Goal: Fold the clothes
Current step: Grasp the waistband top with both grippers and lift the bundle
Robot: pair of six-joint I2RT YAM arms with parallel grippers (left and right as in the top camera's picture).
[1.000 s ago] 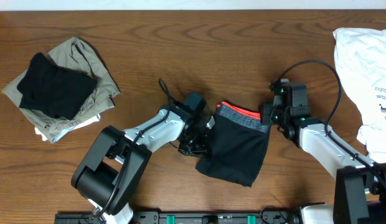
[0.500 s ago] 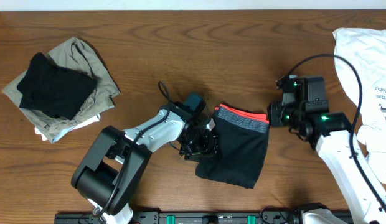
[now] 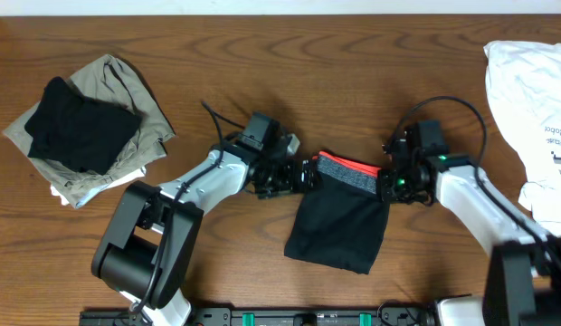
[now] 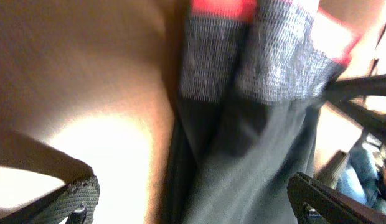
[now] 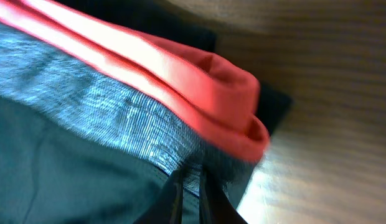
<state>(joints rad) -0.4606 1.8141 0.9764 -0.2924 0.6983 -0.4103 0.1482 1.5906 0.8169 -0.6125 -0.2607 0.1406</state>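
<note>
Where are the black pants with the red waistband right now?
Overhead, the pants are front and centre on the table, between the left gripper and the right gripper, one at each top corner.

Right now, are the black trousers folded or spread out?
Folded: the trousers lie as a short block, and the grey waistband shows doubled layers in the left wrist view.

Overhead evenly lit; wrist views blur the clothes [image 4: 255, 155].
</note>
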